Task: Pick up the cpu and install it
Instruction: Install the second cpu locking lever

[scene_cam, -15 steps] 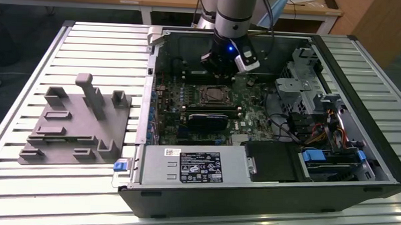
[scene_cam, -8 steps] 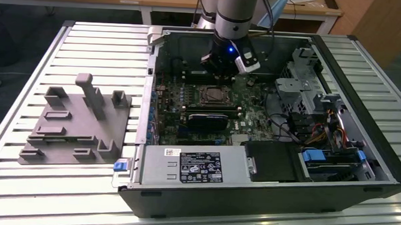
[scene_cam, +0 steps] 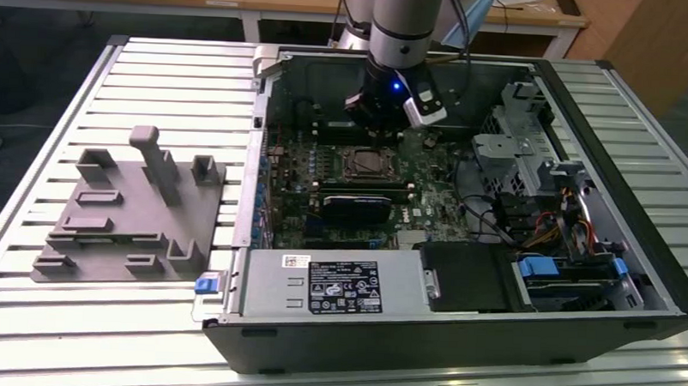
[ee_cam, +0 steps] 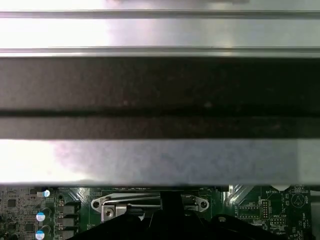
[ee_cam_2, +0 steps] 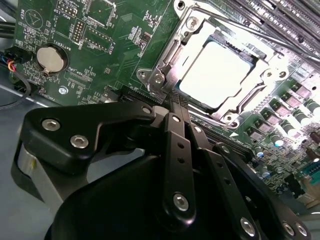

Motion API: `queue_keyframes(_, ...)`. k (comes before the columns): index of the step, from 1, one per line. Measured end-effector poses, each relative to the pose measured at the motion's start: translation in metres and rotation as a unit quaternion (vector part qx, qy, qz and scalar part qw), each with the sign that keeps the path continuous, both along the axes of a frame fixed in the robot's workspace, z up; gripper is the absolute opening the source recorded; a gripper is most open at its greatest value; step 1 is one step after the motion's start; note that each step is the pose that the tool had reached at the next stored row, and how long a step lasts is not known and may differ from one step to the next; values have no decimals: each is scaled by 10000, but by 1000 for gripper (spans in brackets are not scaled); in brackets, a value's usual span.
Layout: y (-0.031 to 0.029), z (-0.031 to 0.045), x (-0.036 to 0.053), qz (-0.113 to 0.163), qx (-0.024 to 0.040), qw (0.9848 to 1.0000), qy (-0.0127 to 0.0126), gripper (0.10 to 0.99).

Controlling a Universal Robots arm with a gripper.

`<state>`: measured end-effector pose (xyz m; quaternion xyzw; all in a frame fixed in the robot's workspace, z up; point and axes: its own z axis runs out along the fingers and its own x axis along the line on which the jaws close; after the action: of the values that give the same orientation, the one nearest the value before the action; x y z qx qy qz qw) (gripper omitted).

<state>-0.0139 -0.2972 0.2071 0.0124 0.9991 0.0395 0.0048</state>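
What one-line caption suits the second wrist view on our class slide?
The arm's hand hovers beside the motherboard socket, where the shiny cpu sits within its metal frame.

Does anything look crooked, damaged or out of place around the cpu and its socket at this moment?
Nothing stands out. In the second wrist view the cpu lies flat and square inside the metal frame of the socket on the green board. The gripper is beside the socket frame. I see no damage or loose parts.
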Motion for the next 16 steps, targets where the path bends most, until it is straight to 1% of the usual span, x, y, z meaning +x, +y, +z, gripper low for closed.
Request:
queue_keyframes(7,-22,0,0,-1,1,10000,0,106)
queue_keyframes(9,-24,14,0,-1,-1,10000,1,106)
queue_keyframes(14,-24,141,0,-1,0,10000,0,106)
queue_keyframes(16,-24,173,0,0,-3,10000,1,106)
